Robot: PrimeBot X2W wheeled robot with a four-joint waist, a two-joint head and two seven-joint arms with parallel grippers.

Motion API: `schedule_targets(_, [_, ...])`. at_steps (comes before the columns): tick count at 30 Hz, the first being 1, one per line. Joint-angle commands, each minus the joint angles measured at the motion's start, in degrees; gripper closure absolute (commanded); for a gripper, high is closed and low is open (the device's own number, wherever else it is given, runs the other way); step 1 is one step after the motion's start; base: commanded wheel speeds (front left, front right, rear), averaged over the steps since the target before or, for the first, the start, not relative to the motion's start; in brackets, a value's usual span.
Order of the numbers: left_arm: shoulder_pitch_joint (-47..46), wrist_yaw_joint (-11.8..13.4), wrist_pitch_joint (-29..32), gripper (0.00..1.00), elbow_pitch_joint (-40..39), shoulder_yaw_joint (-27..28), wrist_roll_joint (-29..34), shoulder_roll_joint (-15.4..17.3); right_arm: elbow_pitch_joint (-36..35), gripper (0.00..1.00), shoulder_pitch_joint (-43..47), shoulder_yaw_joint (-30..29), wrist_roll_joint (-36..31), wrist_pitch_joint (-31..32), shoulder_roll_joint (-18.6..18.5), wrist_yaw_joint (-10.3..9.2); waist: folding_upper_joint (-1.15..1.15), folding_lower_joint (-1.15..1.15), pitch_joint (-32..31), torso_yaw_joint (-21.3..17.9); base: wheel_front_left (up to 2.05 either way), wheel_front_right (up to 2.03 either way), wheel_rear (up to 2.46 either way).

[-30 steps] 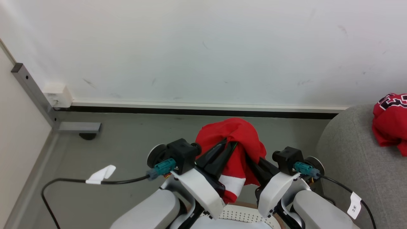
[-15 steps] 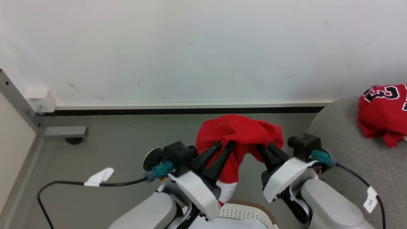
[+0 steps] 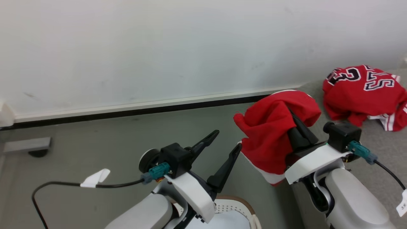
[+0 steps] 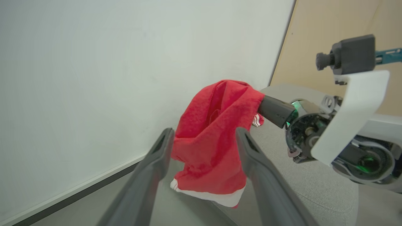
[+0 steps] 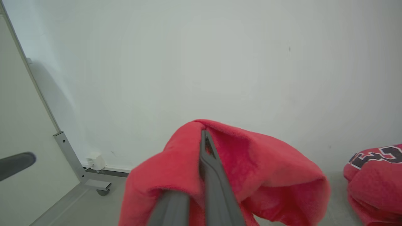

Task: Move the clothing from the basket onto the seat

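A pale wall (image 3: 159, 47) with a dark skirting strip runs behind a grey-green floor (image 3: 95, 136), and the light grey seat (image 3: 388, 140) comes in from our right. At the bottom of our head view, the brown rim of the basket (image 3: 246, 206) shows just below our left arm.

The left jaws stand wide apart and hold nothing. Their two dark fingers (image 3: 227, 165) point up over the floor, and the tip of one is close to the hanging cloth. In the left wrist view the same fingers (image 4: 260, 175) frame that cloth without touching it.

The right jaws are pressed together on a red garment (image 3: 270, 136) with a white-trimmed hem. It drapes over them and hangs at the seat's rounded near edge. We cannot tell whether the hem touches the upholstery.

A second red piece of clothing, the numbered jersey (image 3: 359, 92), lies crumpled on the seat by the wall, just beside the held one.
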Motion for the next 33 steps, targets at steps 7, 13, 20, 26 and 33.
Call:
schedule_targets(7, [-0.2,0.4,-0.9,0.00,-0.9,-0.1,1.3,1.4,-5.3,1.00,3.6,-5.4,-3.4,-0.2,-1.5,-0.13,0.00,0.00,2.5,-6.3,0.00,0.00,0.00])
schedule_targets(13, [-0.5,0.4,-1.9,0.00,-1.2,0.0,2.1,2.0,-10.5,1.00,7.5,-9.0,-4.5,-0.2,-2.5,-0.13,0.00,0.00,3.5,-9.6,0.00,0.00,0.00])
schedule_targets(20, [0.1,0.7,-2.8,0.00,-0.8,-0.3,2.7,2.0,-15.5,1.00,12.3,-12.8,-5.9,0.0,-2.0,-0.13,0.00,0.00,3.6,-12.9,0.00,0.00,0.00])
schedule_targets(26, [0.5,0.8,-3.4,0.00,-0.4,-0.3,2.9,1.8,-19.3,1.00,15.8,-15.4,-5.9,1.3,-1.3,-0.13,0.00,0.00,3.4,-15.1,0.00,0.00,0.00])
schedule_targets(33, [0.4,0.6,-3.4,0.00,-0.3,-0.7,3.1,1.8,-23.1,1.00,17.6,-17.6,-6.8,3.0,-1.2,-0.13,0.00,0.00,3.6,-16.2,0.00,0.00,0.00])
